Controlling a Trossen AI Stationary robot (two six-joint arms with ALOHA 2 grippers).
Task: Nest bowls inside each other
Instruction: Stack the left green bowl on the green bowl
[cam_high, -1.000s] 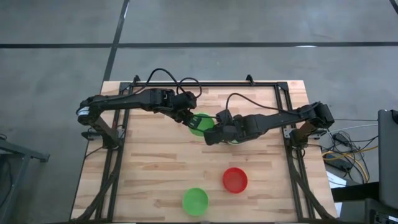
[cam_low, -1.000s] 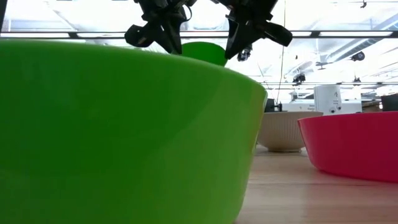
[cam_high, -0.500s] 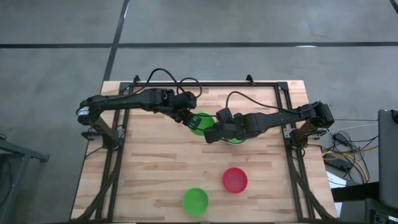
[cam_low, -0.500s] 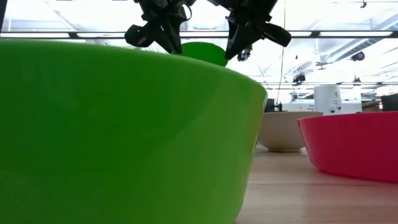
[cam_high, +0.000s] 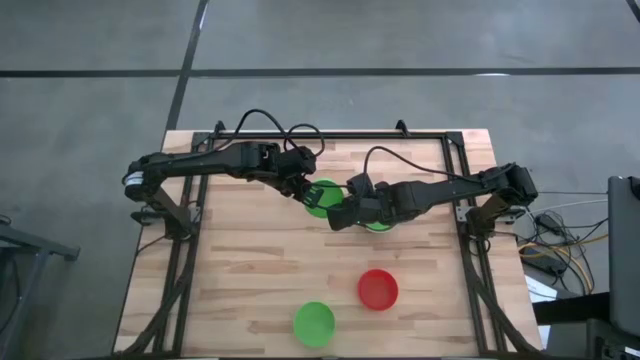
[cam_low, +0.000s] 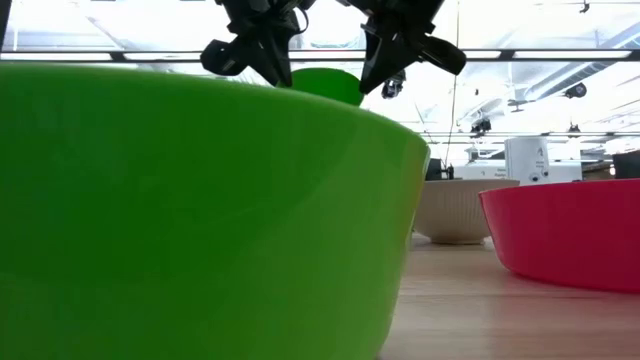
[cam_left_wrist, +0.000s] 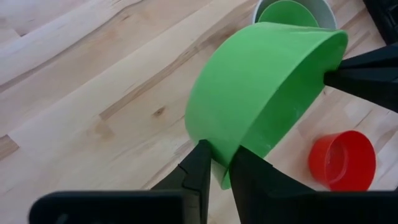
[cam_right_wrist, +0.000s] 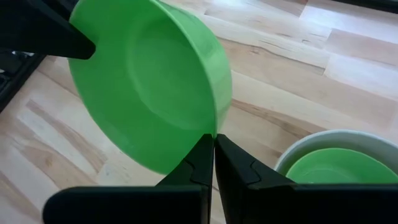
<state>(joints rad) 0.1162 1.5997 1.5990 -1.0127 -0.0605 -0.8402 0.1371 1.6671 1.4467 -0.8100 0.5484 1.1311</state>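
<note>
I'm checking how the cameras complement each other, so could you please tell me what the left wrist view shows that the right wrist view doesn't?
Only the left wrist view shows the red bowl standing on the table, and the left gripper pinching the held green bowl's rim. The right wrist view shows more of that bowl's hollow inside, with the right gripper shut on its rim. Both show the tilted bowl gripped from two sides, and a grey-white bowl with a green bowl nested in it.

Grey floor, bright ceiling lights
</note>
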